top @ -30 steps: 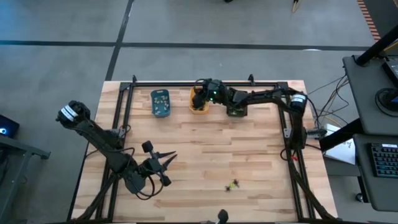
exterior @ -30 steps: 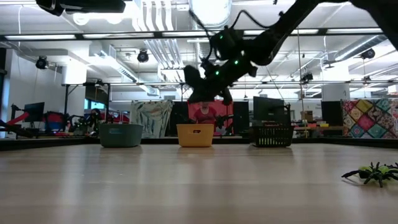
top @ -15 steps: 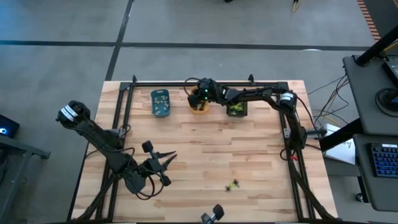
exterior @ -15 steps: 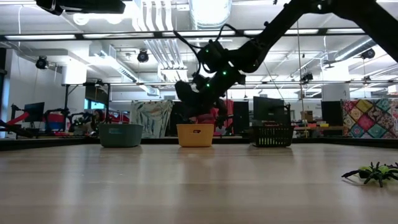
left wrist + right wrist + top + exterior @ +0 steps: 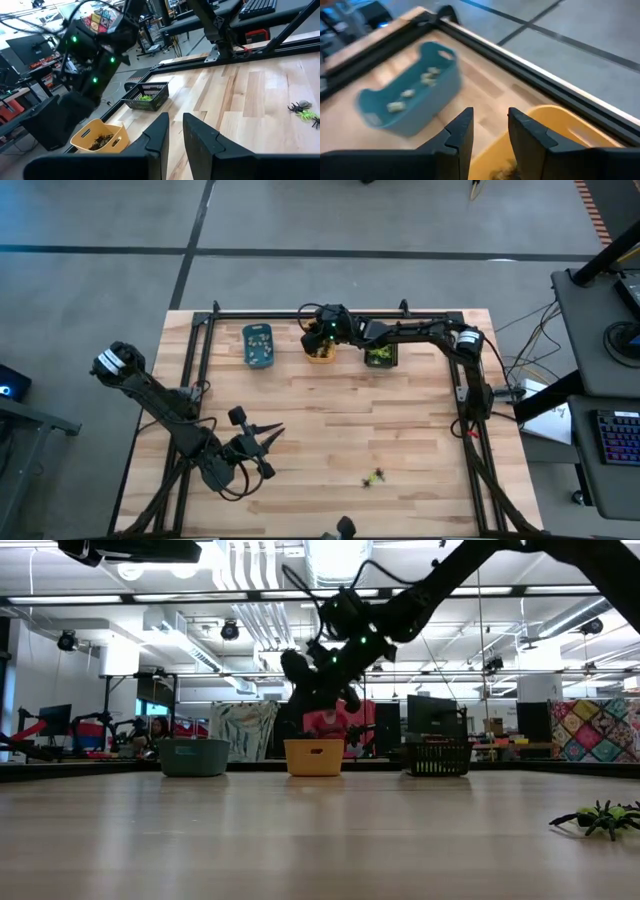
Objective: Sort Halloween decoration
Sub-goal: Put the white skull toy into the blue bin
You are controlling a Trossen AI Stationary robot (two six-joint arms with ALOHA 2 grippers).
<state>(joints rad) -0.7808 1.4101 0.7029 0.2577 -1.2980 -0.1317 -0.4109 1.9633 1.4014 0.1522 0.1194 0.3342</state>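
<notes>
- Three trays at the bench's [image 5: 330, 420] far edge: blue [image 5: 258, 346], orange [image 5: 320, 352], black [image 5: 381, 357].
- Three spiders [image 5: 374, 477] lie loose near the front; more fill the trays.
- Right end effector [image 5: 316, 336] above the orange tray, fingers parted, empty.
- Left end effector [image 5: 276, 431] narrow, empty, front left.

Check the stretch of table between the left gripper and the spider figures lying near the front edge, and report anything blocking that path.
Nothing visible blocks it. The left gripper hovers over bare wood, and the spider figures lie apart from it with only open table between them. The three trays sit along the far edge, well off this path. The right gripper is over the orange tray.
</notes>
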